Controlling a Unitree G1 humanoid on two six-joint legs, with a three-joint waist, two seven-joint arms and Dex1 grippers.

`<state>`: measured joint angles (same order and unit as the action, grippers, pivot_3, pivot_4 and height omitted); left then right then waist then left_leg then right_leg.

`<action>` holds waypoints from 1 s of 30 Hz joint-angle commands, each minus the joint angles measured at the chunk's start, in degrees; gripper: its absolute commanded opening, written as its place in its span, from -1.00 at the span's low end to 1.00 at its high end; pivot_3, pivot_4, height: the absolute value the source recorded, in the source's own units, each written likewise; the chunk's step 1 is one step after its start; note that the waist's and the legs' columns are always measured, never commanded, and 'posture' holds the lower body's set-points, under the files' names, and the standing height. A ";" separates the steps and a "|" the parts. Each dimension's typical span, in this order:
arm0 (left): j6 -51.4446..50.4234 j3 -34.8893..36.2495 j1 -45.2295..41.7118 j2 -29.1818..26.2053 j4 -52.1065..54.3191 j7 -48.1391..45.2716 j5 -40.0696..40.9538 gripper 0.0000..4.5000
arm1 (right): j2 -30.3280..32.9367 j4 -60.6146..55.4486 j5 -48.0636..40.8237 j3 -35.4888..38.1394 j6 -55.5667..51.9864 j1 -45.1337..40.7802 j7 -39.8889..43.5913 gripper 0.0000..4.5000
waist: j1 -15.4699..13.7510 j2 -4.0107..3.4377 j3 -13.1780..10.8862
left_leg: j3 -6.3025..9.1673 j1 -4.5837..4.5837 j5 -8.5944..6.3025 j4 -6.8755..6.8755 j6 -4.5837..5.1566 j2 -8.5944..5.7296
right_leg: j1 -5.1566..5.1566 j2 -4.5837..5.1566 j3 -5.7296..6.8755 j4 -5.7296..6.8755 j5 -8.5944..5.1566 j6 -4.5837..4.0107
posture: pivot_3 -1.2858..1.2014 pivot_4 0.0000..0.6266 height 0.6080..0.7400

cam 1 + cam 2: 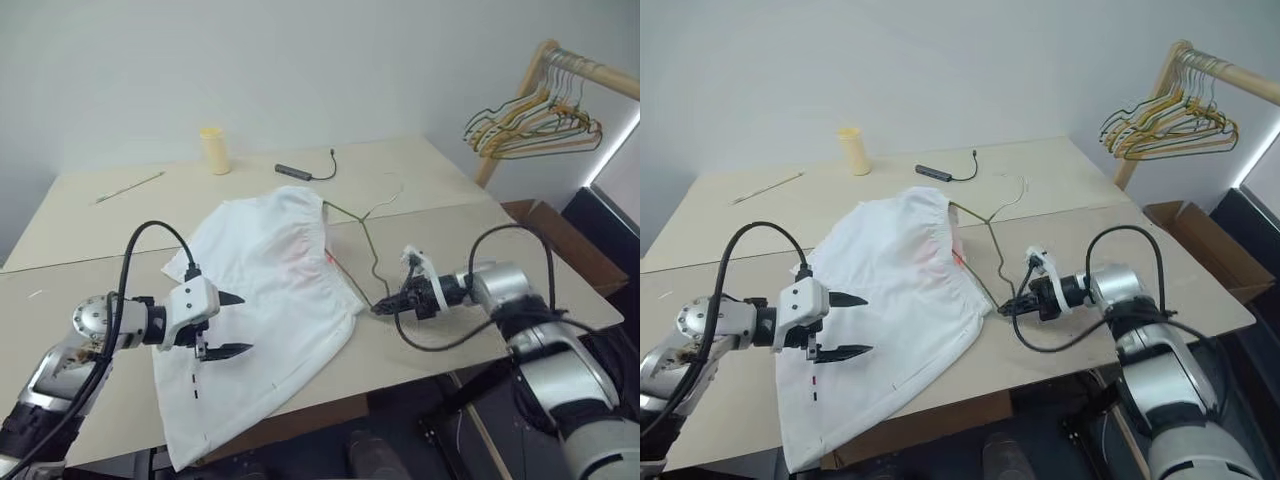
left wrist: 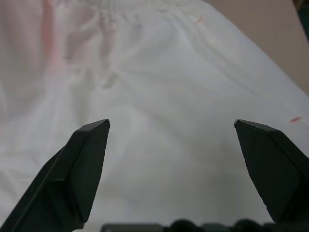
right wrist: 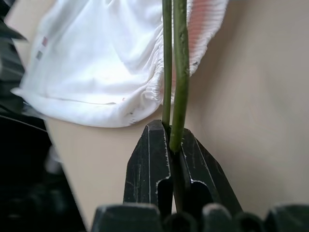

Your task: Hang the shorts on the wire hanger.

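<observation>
The white shorts (image 1: 270,300) lie spread on the table, waistband toward the right, with a faint pink-red patch near it. The thin olive wire hanger (image 1: 368,250) lies along the shorts' right edge, partly under the waistband. My right gripper (image 1: 383,308) is shut on the hanger's wire at the shorts' right corner; in the right wrist view two strands of the hanger (image 3: 179,63) run up from between the closed fingers of the right gripper (image 3: 171,133), past the gathered waistband of the shorts (image 3: 96,63). My left gripper (image 1: 235,323) hovers open over the shorts' left half, empty, with the fabric (image 2: 164,82) under it.
On the back of the beige table (image 1: 450,190) stand a yellow cup (image 1: 215,150), a black device with a cable (image 1: 293,171) and a thin stick (image 1: 130,187). A wooden rack with bunched coloured hangers (image 1: 535,120) stands at the right, beyond the table, with a cardboard box (image 1: 560,235) below it.
</observation>
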<state>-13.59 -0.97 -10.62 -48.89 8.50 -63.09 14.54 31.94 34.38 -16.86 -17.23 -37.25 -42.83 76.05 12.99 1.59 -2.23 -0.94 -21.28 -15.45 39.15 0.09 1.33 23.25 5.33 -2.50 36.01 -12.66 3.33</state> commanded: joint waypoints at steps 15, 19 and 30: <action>-4.09 7.83 -34.94 -7.02 -17.19 -18.94 14.37 0.99 | 2.45 -25.47 13.14 -3.12 13.44 3.02 -8.65 -1.00 | 1.70 -0.02 -0.01 | 0.04 0.10 -0.02 0.05 0.04 -0.02 | -0.10 -0.05 0.03 -0.01 -0.06 0.09 | -0.13 -1.00 1.00; 1.94 1.43 -35.97 -7.76 -21.87 -23.20 6.59 0.99 | 2.18 -26.28 14.91 -4.27 13.66 2.54 -8.87 -1.00 | 1.69 -0.02 -0.02 | 0.04 0.09 -0.02 0.05 0.04 -0.04 | -0.10 -0.03 0.00 -0.01 -0.05 0.08 | -0.13 -1.00 1.00; 11.21 -9.76 -42.99 -3.21 -33.96 -29.41 -2.27 0.99 | 1.71 -28.34 17.58 -7.29 7.94 -0.40 -8.34 -1.00 | 1.71 -0.02 -0.02 | 0.03 -0.04 -0.02 0.05 0.05 -0.04 | 0.00 -0.02 0.01 -0.04 -0.05 0.07 | -0.13 -1.00 1.00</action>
<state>-3.40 -10.29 -51.69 -52.08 -24.69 -92.22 12.14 33.08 8.10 -0.04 -24.58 -30.05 -41.82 67.52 14.70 1.57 -2.25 -0.91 -21.32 -15.47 39.20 0.13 1.29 23.25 5.31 -2.49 35.98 -12.71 3.41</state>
